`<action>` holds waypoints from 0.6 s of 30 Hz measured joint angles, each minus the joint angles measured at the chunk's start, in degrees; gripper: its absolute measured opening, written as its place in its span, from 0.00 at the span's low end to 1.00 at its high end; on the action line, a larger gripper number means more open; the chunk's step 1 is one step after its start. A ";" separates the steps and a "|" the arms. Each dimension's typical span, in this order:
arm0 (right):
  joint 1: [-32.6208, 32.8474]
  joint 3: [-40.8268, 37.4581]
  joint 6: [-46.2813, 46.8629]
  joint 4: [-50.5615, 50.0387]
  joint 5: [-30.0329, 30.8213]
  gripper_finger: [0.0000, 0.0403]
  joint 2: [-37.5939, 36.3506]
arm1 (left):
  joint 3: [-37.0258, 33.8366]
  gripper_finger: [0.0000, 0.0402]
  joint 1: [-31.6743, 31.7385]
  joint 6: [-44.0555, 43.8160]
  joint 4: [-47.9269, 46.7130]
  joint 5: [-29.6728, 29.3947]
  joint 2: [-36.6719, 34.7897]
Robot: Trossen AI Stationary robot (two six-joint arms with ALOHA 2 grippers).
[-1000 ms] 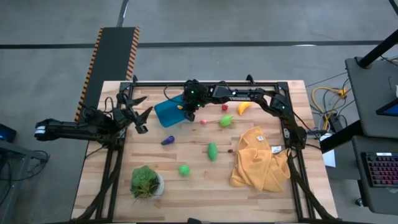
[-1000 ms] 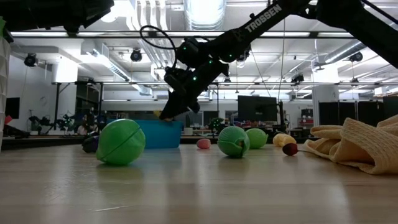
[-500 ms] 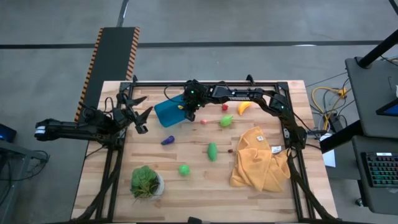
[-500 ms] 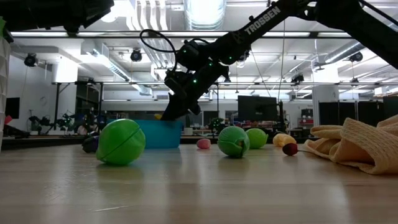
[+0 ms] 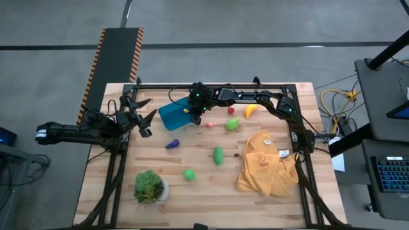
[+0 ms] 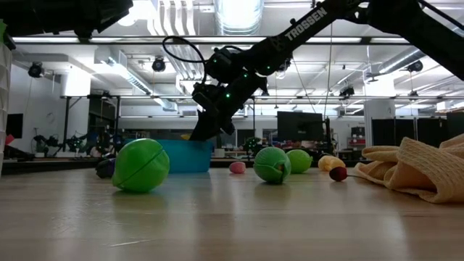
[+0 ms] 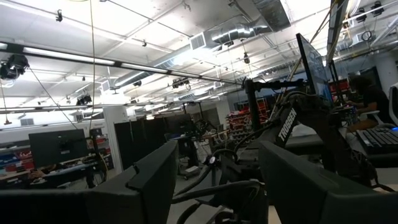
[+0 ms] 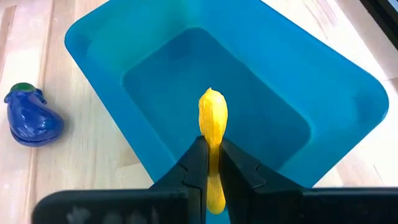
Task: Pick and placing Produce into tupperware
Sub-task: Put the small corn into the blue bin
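Observation:
The teal tupperware [image 5: 172, 115] stands open at the table's far left-centre. My right gripper [image 8: 213, 163] hovers over it, shut on a narrow yellow produce piece [image 8: 212, 115]. A purple eggplant [image 5: 172, 144] lies just near of the tub. A yellow banana [image 5: 250, 110], green pieces [image 5: 231, 124] [image 5: 218, 155] [image 5: 189, 174] and small red ones [image 5: 231, 110] rest on the wood. My left gripper [image 5: 142, 116] waits open by the table's left edge, raised, touching nothing. My right gripper pinches the yellow piece between its two fingers [image 8: 198, 163] at the piece's rear part [image 8: 213, 152]. The fingers slant down from the table's far right and lie along the piece. Its free end [image 8: 212, 102] sticks out past the fingertips over the tub's inside [image 8: 249, 99].
A mustard-yellow cloth [image 5: 267, 165] is heaped at the right. A leafy plant in a white pot [image 5: 150, 186] stands near the front left. A black frame [image 5: 268, 86] runs round the table's edges. Bare wood lies at the near middle [image 5: 204, 198].

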 joint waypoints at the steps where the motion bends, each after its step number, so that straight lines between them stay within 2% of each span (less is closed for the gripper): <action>1: -0.01 0.00 0.00 0.03 0.01 0.07 0.00 | 0.00 0.52 -0.01 0.00 0.00 0.00 0.00; 18: -0.09 -0.02 -0.63 0.02 0.04 0.07 0.00 | 0.00 0.52 0.00 0.00 0.00 0.00 0.00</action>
